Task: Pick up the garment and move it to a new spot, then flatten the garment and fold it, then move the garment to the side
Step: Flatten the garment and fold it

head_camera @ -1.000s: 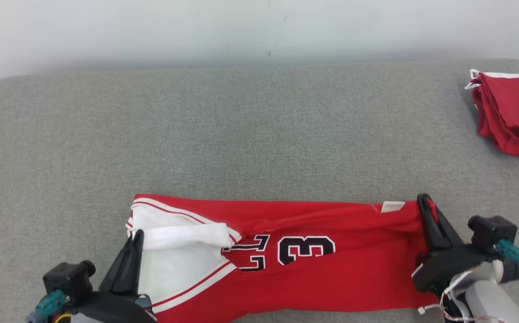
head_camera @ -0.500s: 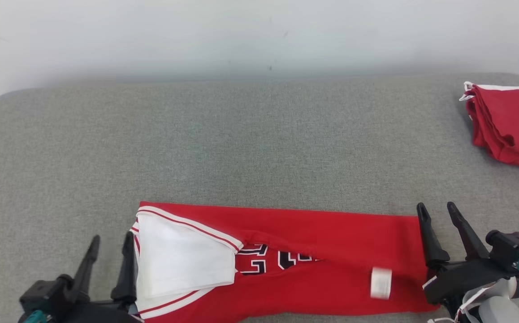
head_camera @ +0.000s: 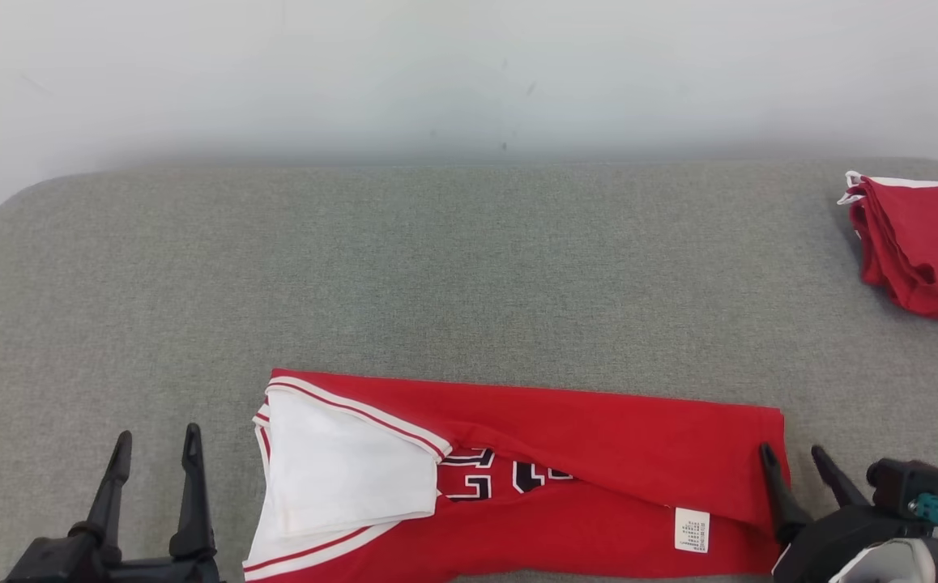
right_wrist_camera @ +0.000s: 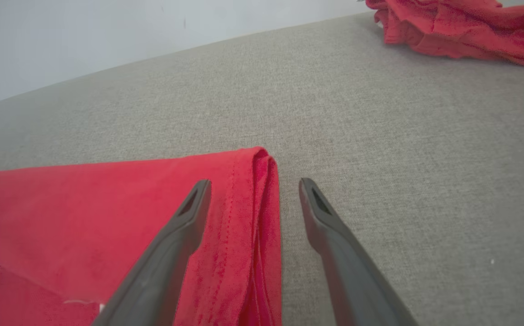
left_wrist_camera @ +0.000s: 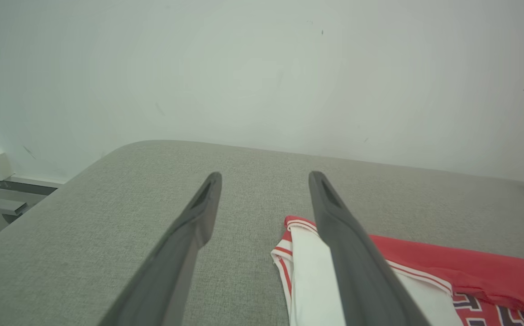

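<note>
The shirt (head_camera: 518,478) lies folded in a long strip at the near edge of the counter (head_camera: 469,267). Left jaws and right jaws are apart and hold nothing — one at each end, likely ready to fold it shorter. A red pile (head_camera: 923,243) sits far right.

The left tool (head_camera: 156,436) sits at the lower left of the head view. Its two long dark fingers (head_camera: 192,486) are spread well apart, nearly parallel, and point up and away from the body. The right tool (head_camera: 791,450) sits at the lower right, its fingers likewise parted with a plain gap and leaning a little leftward. Behind it are a dark wrist block (head_camera: 898,484), a teal connector (head_camera: 937,510) and a pale forearm (head_camera: 910,563). The frame edge cuts off both arms, which seem drawn in low.
</note>
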Controlling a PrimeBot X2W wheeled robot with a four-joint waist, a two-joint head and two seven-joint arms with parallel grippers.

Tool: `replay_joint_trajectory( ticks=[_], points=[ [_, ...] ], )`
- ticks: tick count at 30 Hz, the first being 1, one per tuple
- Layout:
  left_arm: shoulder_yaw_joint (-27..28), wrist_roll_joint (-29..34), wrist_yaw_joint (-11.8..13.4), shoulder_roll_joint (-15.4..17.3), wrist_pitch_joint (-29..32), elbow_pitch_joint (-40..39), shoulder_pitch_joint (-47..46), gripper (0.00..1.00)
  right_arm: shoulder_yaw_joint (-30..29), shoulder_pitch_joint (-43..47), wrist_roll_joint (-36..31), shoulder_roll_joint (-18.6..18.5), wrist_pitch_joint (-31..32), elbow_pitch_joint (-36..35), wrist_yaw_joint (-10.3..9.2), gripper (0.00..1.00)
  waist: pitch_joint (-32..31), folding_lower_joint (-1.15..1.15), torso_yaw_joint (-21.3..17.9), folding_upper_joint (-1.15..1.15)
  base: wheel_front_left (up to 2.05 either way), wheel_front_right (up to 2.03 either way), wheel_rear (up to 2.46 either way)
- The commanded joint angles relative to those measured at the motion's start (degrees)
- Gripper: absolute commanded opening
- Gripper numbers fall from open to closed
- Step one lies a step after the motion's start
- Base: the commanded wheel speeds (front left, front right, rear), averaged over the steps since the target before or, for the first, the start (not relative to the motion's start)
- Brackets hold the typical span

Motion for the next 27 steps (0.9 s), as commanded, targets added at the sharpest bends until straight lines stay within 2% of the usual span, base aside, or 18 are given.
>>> replay_joint_trajectory(
  ticks=[1, 10, 11, 12, 13, 19, 27],
  points=[
    [0.6, 1.08, -0.39, -0.56, -0.17, 0.12, 0.91, 1.0, -0.13, 0.14, -0.48, 0.32, 0.34, 0.68, -0.12, 1.0, -0.09, 0.0, 0.18, 0.01, 0.0, 0.0, 0.0],
    [3.17, 4.87, -3.02, -3.75, -0.17, 1.66, 1.61, 1.0, -0.08, -1.02, -1.86, 2.39, 3.72, 7.4, -0.12, 1.0, -0.11, 0.0, 1.33, 0.01, 0.0, 0.0, 0.0],
    [3.51, 5.07, -3.38, -4.01, -0.17, 1.8, 1.6, 1.0, 0.17, -0.96, -1.48, 2.73, 4.01, 7.69, -0.12, 0.8, -0.18, 0.0, 1.37, 0.01, 0.0, 0.0, 0.0],
    [3.8, 5.41, -3.51, -4.28, -0.17, 1.97, 1.6, 1.0, 0.41, -0.91, -1.25, 2.8, 4.22, 7.91, -0.12, 0.21, -0.26, 0.0, 1.4, 0.01, 0.0, 0.0, 0.0],
    [4.14, 5.74, -3.83, -4.54, -0.17, 2.11, 1.64, 1.0, 0.5, -0.95, -1.04, 2.72, 4.26, 8.03, -0.12, 0.0, -0.32, 0.0, 1.38, 0.01, 0.0, 0.0, 0.0],
    [5.58, 7.04, -4.83, -5.75, -0.17, 2.32, 1.97, 1.0, -0.96, -2.53, -0.4, 0.21, 3.6, 8.95, -0.17, 0.0, -0.84, 0.0, 1.01, 0.01, 0.0, 0.0, 0.0],
    [6.77, 8.55, -5.95, -7.28, -0.17, 2.99, 2.39, 1.0, -5.35, -4.9, -1.04, -6.14, 2.45, 10.72, -0.15, 0.0, -1.71, 0.0, 0.87, 0.01, 0.0, 0.0, 0.0]
  ],
)
